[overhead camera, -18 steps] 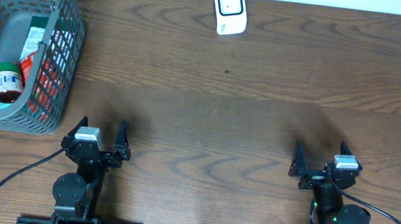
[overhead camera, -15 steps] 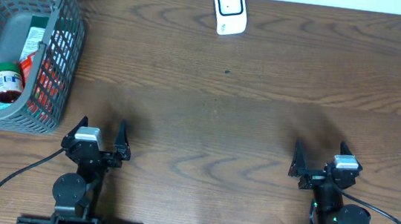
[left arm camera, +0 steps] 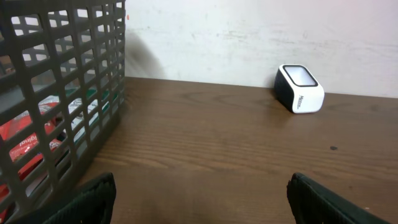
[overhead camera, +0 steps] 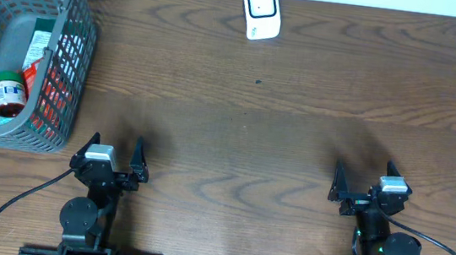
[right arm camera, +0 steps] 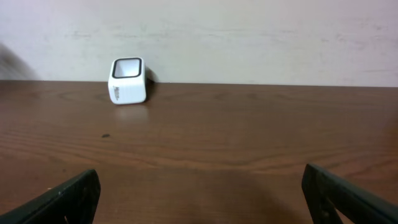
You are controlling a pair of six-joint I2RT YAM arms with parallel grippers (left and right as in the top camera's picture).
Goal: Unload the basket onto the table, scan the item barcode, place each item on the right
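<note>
A small white barcode scanner with a dark-framed pale window stands at the far edge of the wooden table, also visible as the scanner and the scanner in the two wrist views. Items lie in the grey mesh basket at the far left: a red-and-white packet and a small jar with a green lid. My left gripper rests open near the front edge, with nothing between its fingers. At the front right, my right gripper is likewise open and holds nothing.
The basket wall rises close to the left of my left gripper. A white wall backs the table just behind the scanner. Black cables curve outward from both grippers towards the front edge.
</note>
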